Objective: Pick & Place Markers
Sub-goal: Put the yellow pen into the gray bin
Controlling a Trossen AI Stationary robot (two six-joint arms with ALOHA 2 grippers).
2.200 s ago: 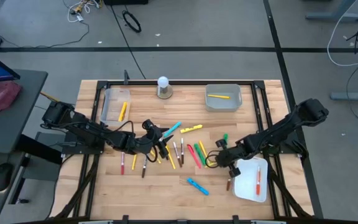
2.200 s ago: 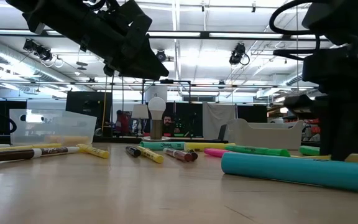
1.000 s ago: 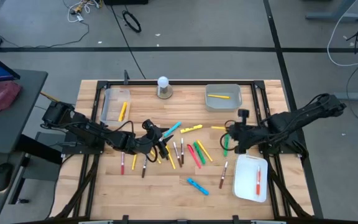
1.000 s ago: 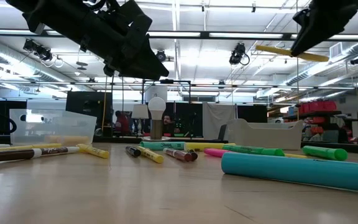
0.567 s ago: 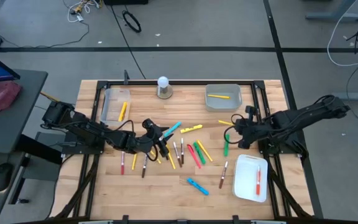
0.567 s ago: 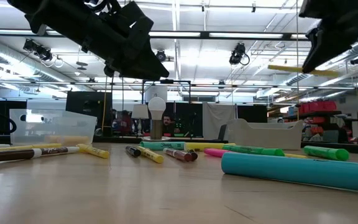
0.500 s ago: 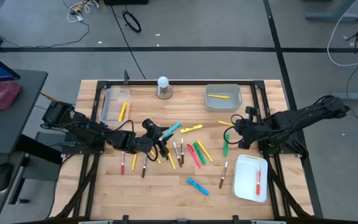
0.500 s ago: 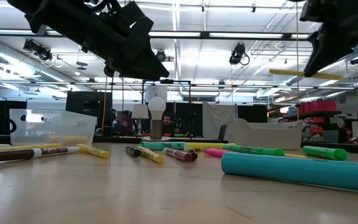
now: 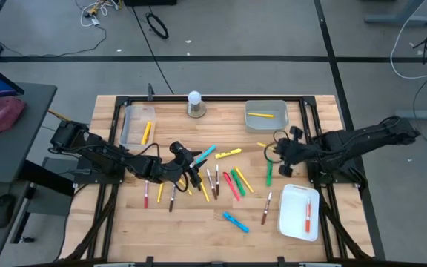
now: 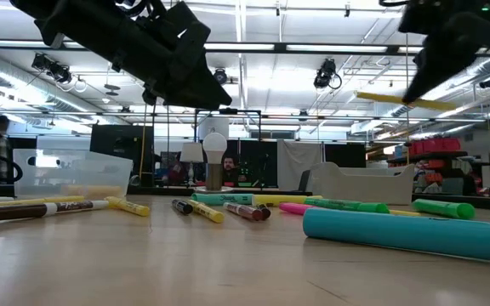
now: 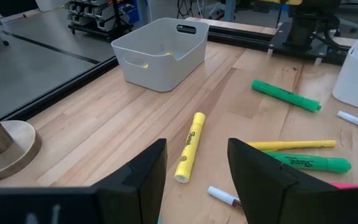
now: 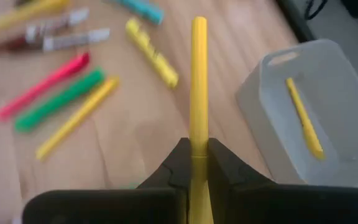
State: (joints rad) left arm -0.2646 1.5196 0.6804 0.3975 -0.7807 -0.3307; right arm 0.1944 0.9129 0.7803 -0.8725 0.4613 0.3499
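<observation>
Many markers in yellow, green, pink, blue and brown lie scattered on the wooden table. My right gripper hovers right of centre, near the grey bin, and is shut on a yellow marker. In the low view this yellow marker hangs high above the table. My left gripper is open and hovers over the middle cluster, above the end of a blue marker that lies flat on the wood. My right gripper pinches the yellow marker between its two fingers, near the middle of the stick. The free ends stick out on both sides of the fingers. The marker is lifted clear and lies almost level in the low view.
The grey bin holds one yellow marker. A clear tray at the far left holds a yellow one, and a white tray at the near right holds a red one. A white ball on a base stands at the far edge.
My right gripper, still shut on the yellow marker, has moved a little toward the far edge and the grey bin, turning as it went. The marker has been lifted clear above the table. My left arm has kept still.
</observation>
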